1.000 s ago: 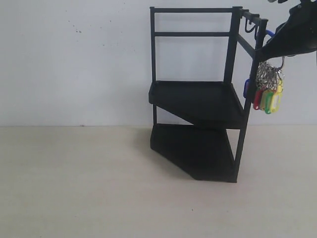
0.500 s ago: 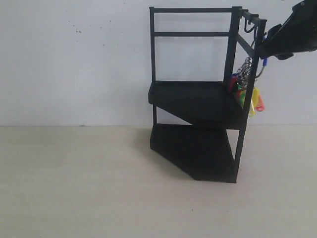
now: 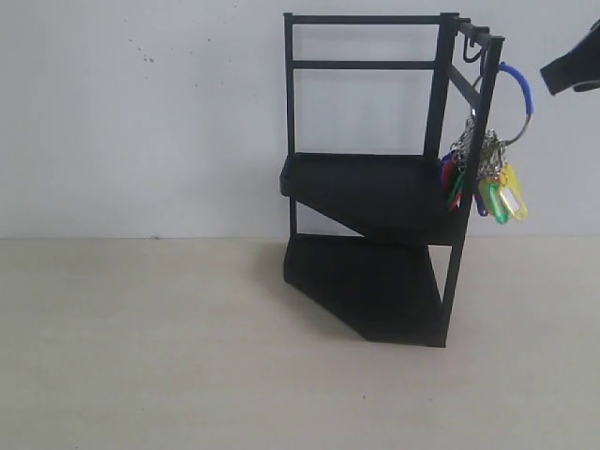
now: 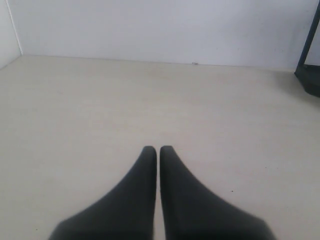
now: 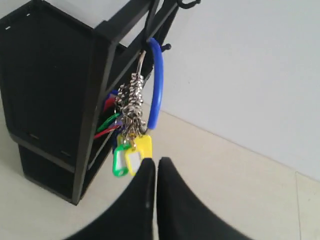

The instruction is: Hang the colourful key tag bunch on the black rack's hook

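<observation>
The colourful key tag bunch [image 3: 487, 183] hangs by its blue-sleeved ring [image 3: 523, 92] from a hook [image 3: 474, 56] on the top rail of the black rack [image 3: 375, 187]. In the right wrist view the ring [image 5: 156, 85] and the green and yellow tags [image 5: 131, 156] dangle beside the rack's post [image 5: 92, 110]. My right gripper [image 5: 156, 162] is shut and empty, drawn back from the bunch; in the exterior view it shows at the upper right edge [image 3: 574, 67]. Over bare table, my left gripper [image 4: 158, 149] is shut with nothing in it.
The rack stands against a white wall [image 3: 141, 112] on a beige tabletop [image 3: 187, 347]. A corner of the rack [image 4: 310, 65] shows at the edge of the left wrist view.
The right gripper has let go of the bunch and pulled back to the upper right. The bunch, carried to the hook, now hangs freely and swings.
</observation>
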`<state>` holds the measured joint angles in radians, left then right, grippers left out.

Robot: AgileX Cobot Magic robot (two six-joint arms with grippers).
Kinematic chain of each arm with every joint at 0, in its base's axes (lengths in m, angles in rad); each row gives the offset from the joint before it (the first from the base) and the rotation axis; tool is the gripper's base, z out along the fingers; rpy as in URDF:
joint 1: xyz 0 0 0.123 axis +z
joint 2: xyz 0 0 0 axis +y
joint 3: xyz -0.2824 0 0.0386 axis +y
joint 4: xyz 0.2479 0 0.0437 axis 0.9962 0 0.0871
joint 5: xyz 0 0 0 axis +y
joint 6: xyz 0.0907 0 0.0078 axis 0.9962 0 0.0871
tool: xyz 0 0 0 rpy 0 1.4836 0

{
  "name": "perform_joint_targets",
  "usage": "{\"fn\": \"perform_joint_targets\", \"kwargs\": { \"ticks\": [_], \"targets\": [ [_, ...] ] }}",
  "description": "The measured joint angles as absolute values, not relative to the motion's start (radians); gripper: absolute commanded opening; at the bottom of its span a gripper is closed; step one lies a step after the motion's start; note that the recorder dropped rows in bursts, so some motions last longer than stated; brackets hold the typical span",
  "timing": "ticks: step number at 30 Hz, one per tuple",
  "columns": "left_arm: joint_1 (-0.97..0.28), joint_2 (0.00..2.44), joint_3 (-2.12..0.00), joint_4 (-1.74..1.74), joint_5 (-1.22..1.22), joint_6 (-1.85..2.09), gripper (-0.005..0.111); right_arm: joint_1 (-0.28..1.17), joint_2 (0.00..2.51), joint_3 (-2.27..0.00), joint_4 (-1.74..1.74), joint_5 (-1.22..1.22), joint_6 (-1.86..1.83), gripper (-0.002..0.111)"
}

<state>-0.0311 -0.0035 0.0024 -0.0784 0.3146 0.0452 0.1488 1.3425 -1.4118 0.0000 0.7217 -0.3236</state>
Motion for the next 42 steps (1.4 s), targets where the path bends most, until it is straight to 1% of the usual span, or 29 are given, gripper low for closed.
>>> {"fn": "perform_joint_targets", "kwargs": {
  "ticks": [3, 7, 11, 12, 14, 16, 18, 32, 37, 42],
  "targets": [
    [-0.031, -0.004, 0.002, -0.078, 0.315, 0.045, 0.004, 0.149, 1.304, -1.409, 0.0, 0.749, -0.246, 0.0],
    [-0.031, -0.004, 0.002, -0.078, 0.315, 0.045, 0.004, 0.149, 1.222, -1.312, 0.0, 0.749, -0.175, 0.0],
    [-0.031, -0.004, 0.002, -0.078, 0.315, 0.045, 0.004, 0.149, 1.119, -1.117, 0.0, 0.688, -0.126, 0.0],
    [-0.031, -0.004, 0.002, -0.078, 0.315, 0.045, 0.004, 0.149, 1.064, -1.005, 0.0, 0.651, -0.11, 0.0],
    [-0.031, -0.004, 0.002, -0.078, 0.315, 0.045, 0.004, 0.149, 0.99, -0.867, 0.017, 0.614, -0.087, 0.0],
    [-0.031, -0.004, 0.002, -0.078, 0.315, 0.045, 0.004, 0.149, 0.929, -0.773, 0.032, 0.616, -0.05, 0.0],
    [-0.031, -0.004, 0.002, -0.078, 0.315, 0.045, 0.004, 0.149, 0.894, -0.741, 0.036, 0.638, -0.035, 0.0],
    [-0.031, -0.004, 0.002, -0.078, 0.315, 0.045, 0.004, 0.149, 0.877, -0.735, 0.038, 0.619, -0.027, 0.0],
    [-0.031, -0.004, 0.002, -0.078, 0.315, 0.045, 0.004, 0.149, 0.788, -0.732, 0.038, 0.619, -0.027, 0.0],
    [-0.031, -0.004, 0.002, -0.078, 0.315, 0.045, 0.004, 0.149, 0.617, -0.73, 0.038, 0.614, -0.027, 0.0]
  ]
}}
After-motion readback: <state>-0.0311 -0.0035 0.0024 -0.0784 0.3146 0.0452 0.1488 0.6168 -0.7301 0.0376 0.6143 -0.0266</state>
